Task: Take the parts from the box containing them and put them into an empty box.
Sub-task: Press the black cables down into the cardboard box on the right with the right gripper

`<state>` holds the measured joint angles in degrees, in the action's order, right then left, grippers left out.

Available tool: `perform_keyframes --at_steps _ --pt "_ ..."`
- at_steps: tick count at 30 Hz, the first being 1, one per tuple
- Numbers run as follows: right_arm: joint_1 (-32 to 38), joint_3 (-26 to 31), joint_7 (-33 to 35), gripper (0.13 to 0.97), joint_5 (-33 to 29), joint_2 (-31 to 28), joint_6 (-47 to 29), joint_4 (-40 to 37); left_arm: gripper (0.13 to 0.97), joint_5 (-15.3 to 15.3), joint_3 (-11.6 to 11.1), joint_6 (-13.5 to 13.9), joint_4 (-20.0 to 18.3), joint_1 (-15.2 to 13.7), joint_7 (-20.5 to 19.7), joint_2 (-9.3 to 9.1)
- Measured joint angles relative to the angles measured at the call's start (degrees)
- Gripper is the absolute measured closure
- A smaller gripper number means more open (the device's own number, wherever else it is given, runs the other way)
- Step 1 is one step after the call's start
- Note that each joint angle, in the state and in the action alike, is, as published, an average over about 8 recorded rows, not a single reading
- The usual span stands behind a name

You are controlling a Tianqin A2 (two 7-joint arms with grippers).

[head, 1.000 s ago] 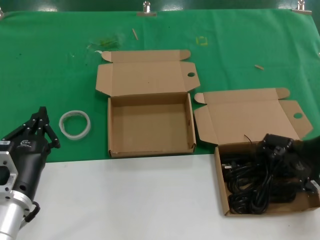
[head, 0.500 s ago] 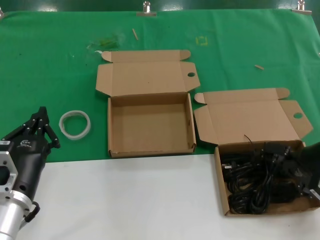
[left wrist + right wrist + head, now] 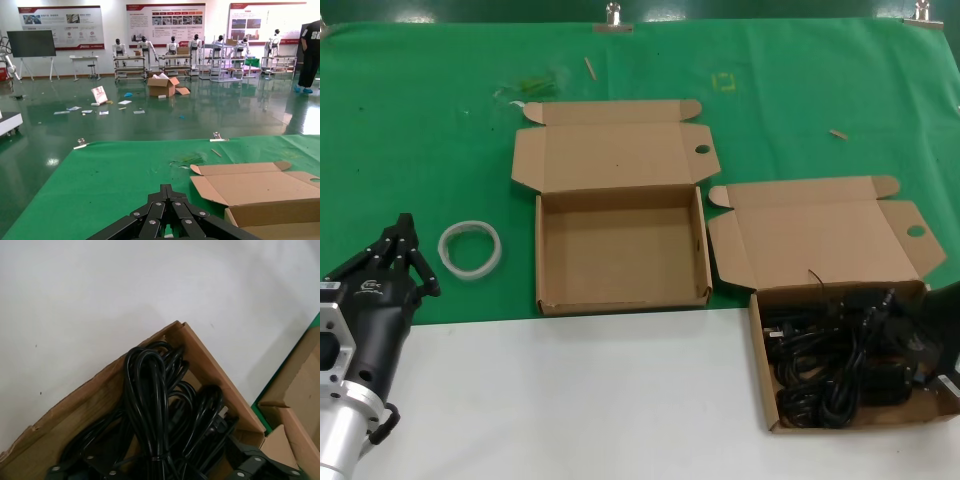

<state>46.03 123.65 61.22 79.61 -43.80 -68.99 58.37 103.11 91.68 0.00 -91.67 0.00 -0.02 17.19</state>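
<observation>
Right gripper (image 3: 932, 345): cut by head view's right edge, fingertips lost among the cords (image 3: 830, 360); grip can't be judged.
Cords: bundle count unclear, tangled.
Box with cords (image 3: 767, 400): right wall hidden behind gripper.
Left gripper (image 3: 400, 250): arm cut at frame's lower-left corner.

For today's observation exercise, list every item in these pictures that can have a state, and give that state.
Slanted-lid brown cardboard box: lid open, holding cords.
Black looped electrical cords: bundled in that box.
Straight-lid brown cardboard box: lid open, empty.
Whitish plastic ring: flat on green cloth.
Left gripper: shut, idle.
Right gripper: down among cords.
</observation>
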Motion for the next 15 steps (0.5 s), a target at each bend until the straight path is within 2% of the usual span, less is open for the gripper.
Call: perform_keyframes --at_steps 1,9,13,15 --pt "0.0 0.0 -0.3 0.304 0.0 0.0 0.0 0.1 0.957 0.0 0.0 0.0 0.0 0.0 0.0 0.0" --pt "-0.8 -0.5 -1.9 0.488 0.3 -0.4 0.2 1.1 0.957 0.0 0.0 0.0 0.0 0.0 0.0 0.0" --pt "-1.4 -0.6 -2.0 0.488 0.4 -0.8 0.3 1.4 0.957 0.0 0.0 0.0 0.0 0.0 0.0 0.0" --pt "-1.7 -0.7 -1.9 0.541 0.5 -0.9 0.3 1.5 0.957 0.0 0.0 0.0 0.0 0.0 0.0 0.0"
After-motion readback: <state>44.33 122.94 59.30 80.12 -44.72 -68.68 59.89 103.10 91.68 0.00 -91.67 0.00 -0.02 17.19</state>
